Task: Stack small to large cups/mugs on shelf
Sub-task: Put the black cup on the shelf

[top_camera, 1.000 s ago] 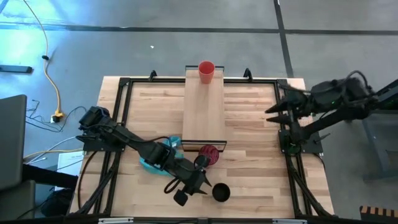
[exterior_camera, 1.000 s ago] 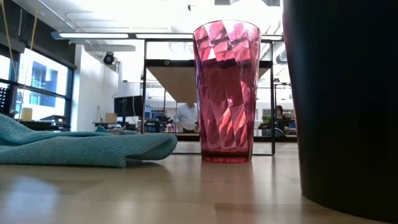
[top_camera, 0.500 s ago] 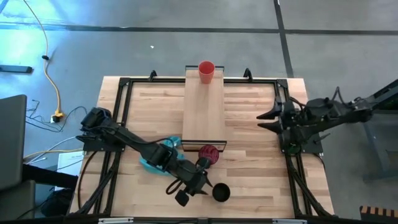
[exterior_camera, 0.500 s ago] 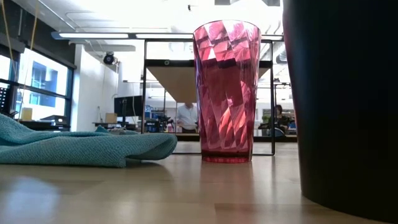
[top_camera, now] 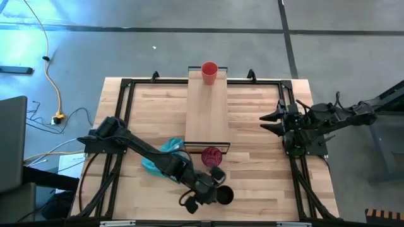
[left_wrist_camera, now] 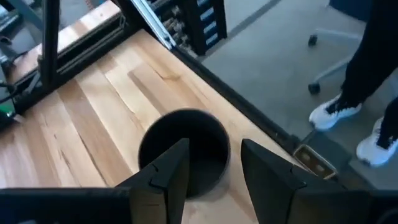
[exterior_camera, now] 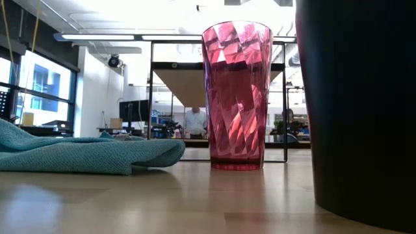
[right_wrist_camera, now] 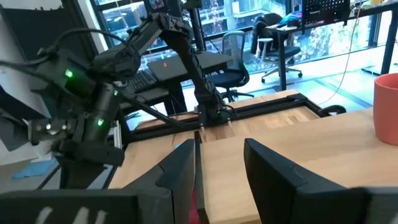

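Observation:
The black cup [top_camera: 225, 196] stands upright near the table's front edge, its mouth [left_wrist_camera: 184, 148] up. My left gripper [top_camera: 213, 188] hovers open just above it [left_wrist_camera: 214, 146], one finger over the mouth and one outside the rim; no touch shows. Behind it the see-through pinkish-red cup [top_camera: 211, 156] stands upright on its base [exterior_camera: 236, 94]. The small orange-red cup [top_camera: 209, 71] stands on the far end of the pale wood shelf [top_camera: 207, 110]. My right gripper [top_camera: 270, 120] waits open at the table's right side [right_wrist_camera: 221, 152].
A light blue cloth [top_camera: 159, 157] lies crumpled left of the pinkish-red cup, under my left arm [exterior_camera: 84, 153]. A black metal frame [top_camera: 123, 113] runs around the tabletop. A person's legs and shoes [left_wrist_camera: 348, 106] stand on the floor past the table's near edge.
My left gripper has sunk and gone toward the black cup, rolling a little, and now stands over its rim. My right arm has folded down; its gripper has dropped and levelled out at the table's right side. The cups have stayed put.

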